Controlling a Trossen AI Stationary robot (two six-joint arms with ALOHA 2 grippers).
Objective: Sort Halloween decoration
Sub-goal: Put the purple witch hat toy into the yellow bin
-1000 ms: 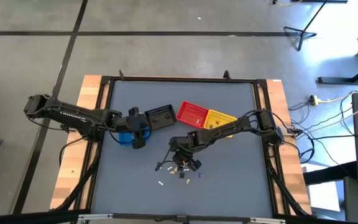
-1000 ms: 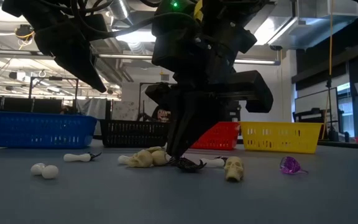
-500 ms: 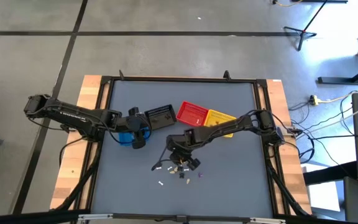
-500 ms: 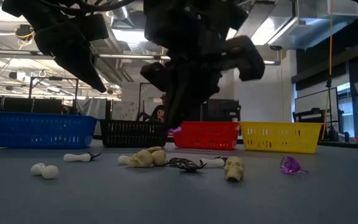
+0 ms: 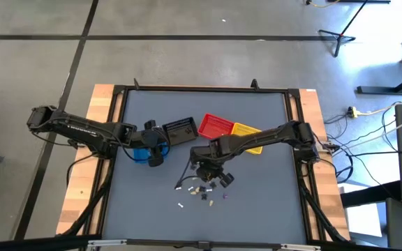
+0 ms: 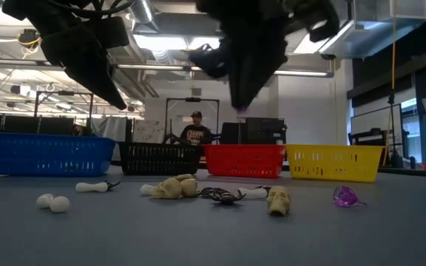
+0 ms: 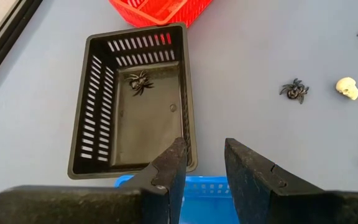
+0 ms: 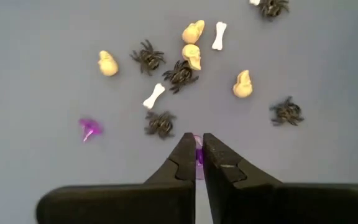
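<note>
Right gripper point(image 8: 196, 153) pinching a purple trinket point(image 8: 197, 155), lifted above the pile

From my seat: its fingers are clamped on that little purple piece, up off the table point(image 5: 257, 209). Below it in the right wrist view I count five black spiders point(image 8: 148, 58), four yellowish skulls point(image 8: 107, 63), three white bones point(image 8: 154, 96), and one more purple trinket point(image 8: 89, 129) lying off to the side, all loose on the grey top. Left gripper point(image 7: 204, 167) hangs over the near edge of the black basket point(image 7: 92, 134) with its fingers apart, nothing between them. Baskets: four in a row, blue point(image 6: 46, 154), black, red point(image 6: 244, 159), yellow point(image 6: 334, 162). The black one has one spider point(image 7: 140, 81) in it. Can't see into the other three well enough to say what's in them.
</note>
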